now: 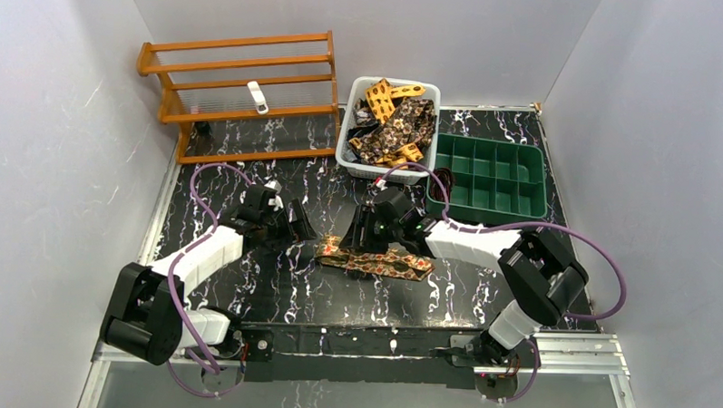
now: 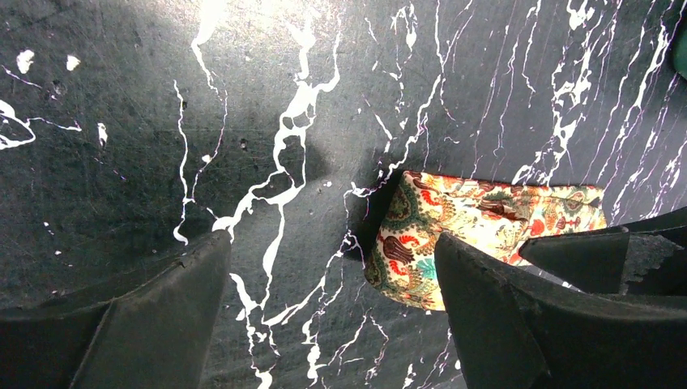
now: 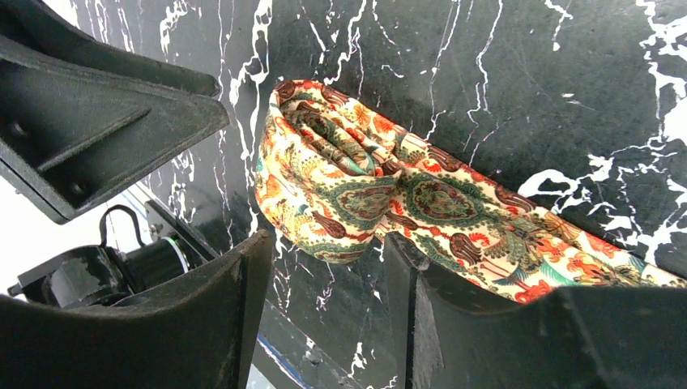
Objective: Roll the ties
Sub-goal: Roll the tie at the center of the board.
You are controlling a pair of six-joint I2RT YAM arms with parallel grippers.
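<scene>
Cream-and-orange paisley cloth was what we had to work with. One tie (image 1: 374, 261) lay flat on the table (image 1: 246, 286) just in front of the white basket (image 1: 355, 165), on the side toward the arm bases. The other ties (image 1: 392, 123) sat heaped inside that basket. The end of the flat tie nearer the left arm was folded back on itself into a loose first turn, so we judged the roll barely begun.

To do this step well, we thought the right end effector (image 3: 328, 243) should pinch that folded end across its full width, both layers together. It should then turn the end over snugly along the strip, so the coil kept tight and square rather than coning out. The left one would do best pressing the strip flat or steadying the coil's edge, not tugging.

The right arm reached in from the basket's right-front with its wrist tipped down. Its fingers stood at a middling gap with the lower edge of the fold showing between them. We saw black table in that gap and no cloth clamped.

The left arm stretched in from the basket's left-front, wrist low. The left end effector (image 2: 330, 247) stood wide and held nothing, the folded end lying just beside one of its fingers.
</scene>
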